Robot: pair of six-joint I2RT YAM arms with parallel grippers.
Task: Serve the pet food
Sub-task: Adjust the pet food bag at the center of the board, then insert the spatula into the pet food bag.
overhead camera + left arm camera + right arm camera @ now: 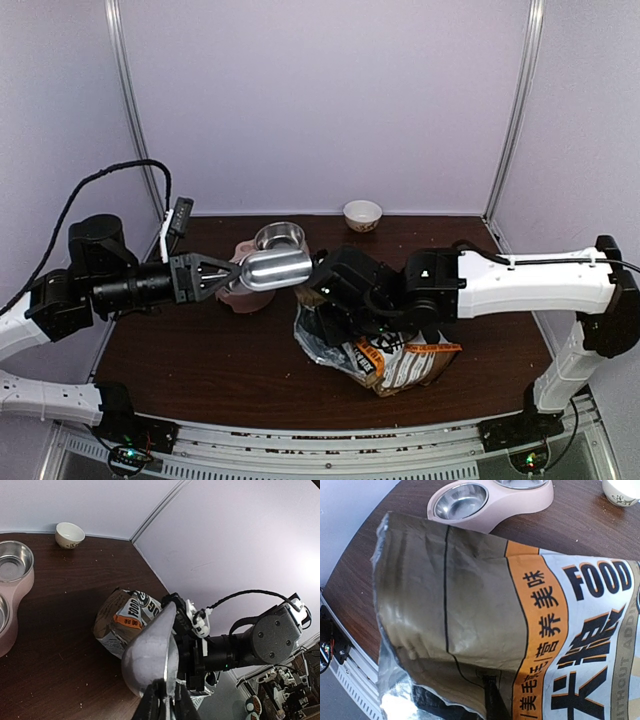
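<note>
Left end effector (235, 275): closed on the handle of the shiny metal scoop (275, 268), which is held level above the table, cup towards the right. The cup hangs over the right edge of the pink double-bowl feeder (240, 298) and just left of the right end effector (322, 300). From the left wrist view only the cup's rounded back shows, so its contents cannot be told.

Right end effector: closed on the upper edge of the large white-and-kraft-brown printed bag (400, 360), holding the left side of the mouth up off the table. The rest of the bag lies right of centre, towards the near edge of the dark brown wooden table (200, 360).

Pet food: the pellets cannot be made out in any view. The right wrist view shows the bag's mouth at lower left, silver lining at the rim and a dark interior behind it.

Feeder: left of centre, both steel bowls facing up, left of the bag and apart from it.

Small white bowl (362, 214): upright at the far edge, well apart from the bag
</note>
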